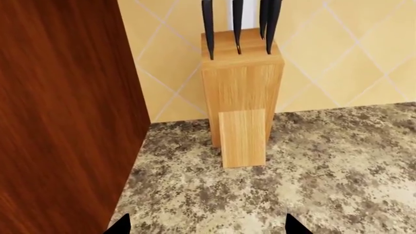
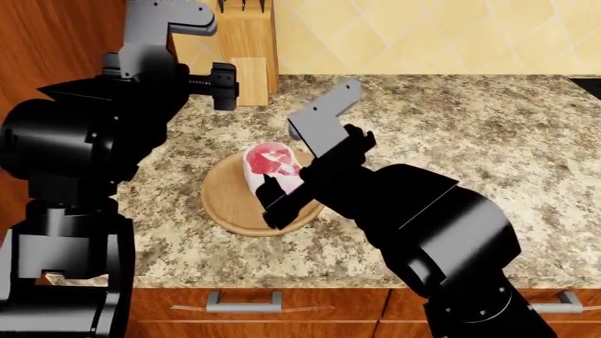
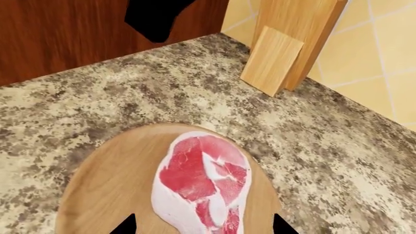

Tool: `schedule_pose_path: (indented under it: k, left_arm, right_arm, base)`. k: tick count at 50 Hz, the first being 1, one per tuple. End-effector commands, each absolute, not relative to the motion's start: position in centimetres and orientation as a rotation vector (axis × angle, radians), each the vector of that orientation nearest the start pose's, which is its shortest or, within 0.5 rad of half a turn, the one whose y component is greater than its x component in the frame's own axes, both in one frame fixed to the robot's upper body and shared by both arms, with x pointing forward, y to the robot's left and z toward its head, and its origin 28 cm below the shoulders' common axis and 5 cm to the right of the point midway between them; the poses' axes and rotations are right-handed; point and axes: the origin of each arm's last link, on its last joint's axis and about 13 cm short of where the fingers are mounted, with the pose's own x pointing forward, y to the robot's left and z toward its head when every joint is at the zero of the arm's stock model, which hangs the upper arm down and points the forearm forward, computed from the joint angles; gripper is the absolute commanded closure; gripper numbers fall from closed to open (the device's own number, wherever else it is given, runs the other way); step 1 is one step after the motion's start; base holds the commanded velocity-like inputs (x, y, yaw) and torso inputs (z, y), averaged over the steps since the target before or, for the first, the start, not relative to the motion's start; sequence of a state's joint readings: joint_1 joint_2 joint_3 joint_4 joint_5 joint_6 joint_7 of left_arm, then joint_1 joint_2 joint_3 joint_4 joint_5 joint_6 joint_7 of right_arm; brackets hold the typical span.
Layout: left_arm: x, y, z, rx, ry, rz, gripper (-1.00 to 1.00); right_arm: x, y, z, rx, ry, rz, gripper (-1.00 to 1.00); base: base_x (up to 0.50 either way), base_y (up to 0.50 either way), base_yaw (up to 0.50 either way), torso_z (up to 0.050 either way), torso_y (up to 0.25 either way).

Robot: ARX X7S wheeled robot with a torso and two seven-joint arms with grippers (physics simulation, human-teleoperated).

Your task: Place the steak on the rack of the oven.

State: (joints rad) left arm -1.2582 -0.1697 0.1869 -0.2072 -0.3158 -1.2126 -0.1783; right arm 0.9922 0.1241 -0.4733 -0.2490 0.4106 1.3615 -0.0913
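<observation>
While its fingers stand apart, the right gripper (image 3: 202,225) hangs just over the steak (image 3: 202,183), one tip at either side, not gripping. That steak lies on a round board (image 2: 230,201) on the counter (image 2: 451,127). Farther back, the left gripper (image 1: 206,228), also spread, faces a knife block (image 1: 242,87) beside a wooden cabinet wall (image 1: 58,117).
</observation>
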Motion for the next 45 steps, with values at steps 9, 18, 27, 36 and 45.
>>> schedule_pose_path:
  k: [9, 18, 27, 36, 45]
  left_arm:
    - [36.6, 21.7, 28.6, 0.105, 0.200, 0.012, -1.00]
    - [37.2, 21.6, 28.1, 0.103, 0.209, 0.006, -1.00]
    - [37.5, 21.4, 27.7, 0.104, 0.218, 0.003, -1.00]
    - [37.7, 21.5, 27.4, 0.101, 0.225, 0.001, -1.00]
    - [37.3, 21.8, 27.6, 0.094, 0.217, 0.002, -1.00]
  right_arm:
    - [31.1, -4.4, 21.9, -0.313, 0.277, 0.595, -1.00]
    - [31.8, -4.5, 21.3, -0.307, 0.287, 0.590, -1.00]
    - [32.5, -4.4, 20.7, -0.300, 0.300, 0.593, -1.00]
    - [33.0, -4.2, 20.2, -0.301, 0.314, 0.600, -1.00]
    - [33.6, -3.7, 19.8, -0.304, 0.324, 0.608, -1.00]
  base:
    - [0.00, 0.00, 0.00, 0.000, 0.000]
    - [0.00, 0.00, 0.00, 0.000, 0.000]
    - [0.00, 0.00, 0.00, 0.000, 0.000]
    - [0.00, 0.00, 0.00, 0.000, 0.000]
    - [0.00, 0.00, 0.00, 0.000, 0.000]
